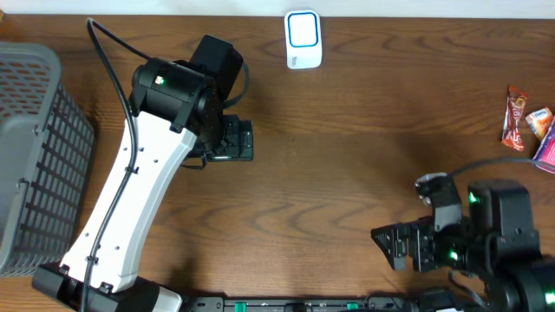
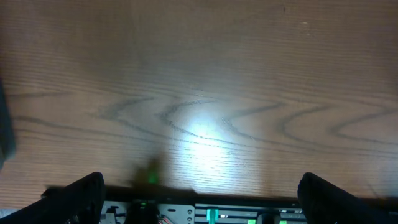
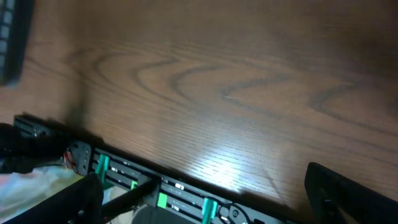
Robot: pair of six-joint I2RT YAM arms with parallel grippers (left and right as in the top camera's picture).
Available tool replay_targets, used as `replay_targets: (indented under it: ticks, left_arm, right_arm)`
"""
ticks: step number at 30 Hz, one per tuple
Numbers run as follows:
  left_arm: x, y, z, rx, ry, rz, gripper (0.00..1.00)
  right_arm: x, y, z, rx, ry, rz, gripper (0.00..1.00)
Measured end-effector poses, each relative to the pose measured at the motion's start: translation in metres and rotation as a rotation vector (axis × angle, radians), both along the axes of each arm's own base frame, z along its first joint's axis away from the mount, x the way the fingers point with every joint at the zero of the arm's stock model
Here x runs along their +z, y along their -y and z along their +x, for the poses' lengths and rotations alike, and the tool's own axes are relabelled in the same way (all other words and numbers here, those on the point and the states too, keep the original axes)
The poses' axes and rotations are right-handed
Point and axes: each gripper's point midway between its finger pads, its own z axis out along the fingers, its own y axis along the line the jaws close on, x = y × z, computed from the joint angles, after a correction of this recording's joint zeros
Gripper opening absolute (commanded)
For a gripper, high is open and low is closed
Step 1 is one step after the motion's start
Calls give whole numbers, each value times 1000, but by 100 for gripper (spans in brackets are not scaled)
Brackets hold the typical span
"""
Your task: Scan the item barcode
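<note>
Ahead-right of right gripper point(image 1: 388, 247): snack packets point(image 1: 519, 117) — long axis fore-aft, right arm nearer
Left gripper point(image 1: 247, 140), right gripper: wide open, empty

Table point(image 1: 347, 156), contents:
- basket point(image 1: 35, 156) at the left edge
- scanner point(image 1: 303, 39) at the middle of the far edge
- packets point(image 1: 529, 126) clustered at the right edge, well apart from the scanner
- left gripper point(image 1: 244, 139) over the left-centre, between basket and scanner
- right gripper point(image 1: 383, 244) over the near right corner
</note>
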Motion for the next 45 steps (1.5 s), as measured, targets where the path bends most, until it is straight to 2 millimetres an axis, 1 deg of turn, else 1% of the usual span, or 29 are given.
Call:
replay_targets:
  ticks: [6, 18, 22, 29, 32, 41, 43, 45]
  left_arm:
    - [0, 0, 0, 0, 1, 0, 98]
    - [0, 0, 0, 0, 0, 0, 98]
    - [0, 0, 0, 0, 0, 0, 98]
    - [0, 0, 0, 0, 0, 0, 98]
    - [0, 0, 0, 0, 0, 0, 98]
    - [0, 0, 0, 0, 0, 0, 98]
    - [0, 0, 0, 0, 0, 0, 98]
    - [0, 0, 0, 0, 0, 0, 98]
  right_arm:
    - [1, 1, -2, -39, -7, 17, 99]
    - [0, 2, -2, -52, -12, 13, 99]
    - [1, 5, 5, -63, 16, 1, 99]
    - [8, 6, 24, -60, 119, -10, 99]
    - [15, 7, 31, -51, 176, -19, 99]
    - [36, 20, 28, -78, 357, -38, 99]
    - [35, 24, 28, -89, 405, -45, 99]
    - [27, 25, 25, -87, 431, -50, 99]
